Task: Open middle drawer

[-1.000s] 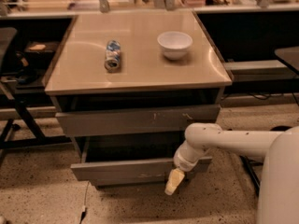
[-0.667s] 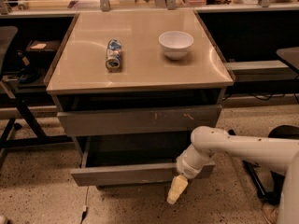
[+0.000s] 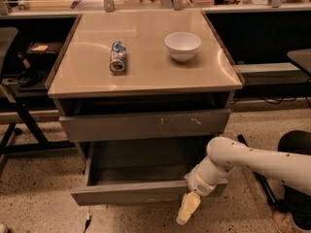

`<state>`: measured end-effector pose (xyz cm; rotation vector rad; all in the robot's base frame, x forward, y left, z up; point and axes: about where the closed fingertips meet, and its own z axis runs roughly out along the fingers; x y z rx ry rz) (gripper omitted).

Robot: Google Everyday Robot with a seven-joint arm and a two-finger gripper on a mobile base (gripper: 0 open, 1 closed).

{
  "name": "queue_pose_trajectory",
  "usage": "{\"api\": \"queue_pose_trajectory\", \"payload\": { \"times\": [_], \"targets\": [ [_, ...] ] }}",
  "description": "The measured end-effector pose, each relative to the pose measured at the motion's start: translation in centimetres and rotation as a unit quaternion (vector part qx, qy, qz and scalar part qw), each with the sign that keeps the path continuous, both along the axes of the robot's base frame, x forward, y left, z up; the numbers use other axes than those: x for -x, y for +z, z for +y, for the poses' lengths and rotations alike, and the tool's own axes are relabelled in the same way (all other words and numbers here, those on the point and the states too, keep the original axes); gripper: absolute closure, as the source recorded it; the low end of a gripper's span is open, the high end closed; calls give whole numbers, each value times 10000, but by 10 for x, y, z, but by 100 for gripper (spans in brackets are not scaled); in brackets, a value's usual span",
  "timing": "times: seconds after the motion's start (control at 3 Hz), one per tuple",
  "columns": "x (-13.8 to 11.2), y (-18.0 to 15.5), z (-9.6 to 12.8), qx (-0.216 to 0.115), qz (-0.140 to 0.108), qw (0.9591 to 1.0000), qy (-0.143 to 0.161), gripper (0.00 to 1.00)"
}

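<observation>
The middle drawer (image 3: pixel 121 193) is a wide grey handleless drawer. It stands pulled out from the cabinet, and its shallow grey tray interior (image 3: pixel 141 163) shows from above. My gripper (image 3: pixel 188 209) has pale yellow tips and hangs just below the right part of the drawer's front, pointing down at the floor. My white arm (image 3: pixel 252 160) reaches in from the right. Above it, the grey drawer front with pale scratch marks (image 3: pixel 143 124) sits slightly out under the tabletop.
On the tan cabinet top (image 3: pixel 146 76) a can (image 3: pixel 117 57) lies on its side and a white bowl (image 3: pixel 182 45) stands upright. A dark chair base (image 3: pixel 19 130) is at the left. Speckled floor (image 3: pixel 39 208) lies in front.
The middle drawer has slid further out toward the camera. My gripper and arm have moved up and back with its front edge.
</observation>
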<state>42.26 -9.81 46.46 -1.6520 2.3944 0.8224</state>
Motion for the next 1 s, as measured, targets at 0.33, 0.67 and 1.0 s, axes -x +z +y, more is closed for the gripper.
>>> {"api": "queue_pose_trajectory", "payload": {
  "times": [0.33,0.67,1.0],
  "targets": [
    [17,7,-2,-74,125,9999,-53,0],
    [18,7,-2,-76,127,9999,-55,0],
    [-3,12,1,-5,-116,9999,38,0]
  ]
}}
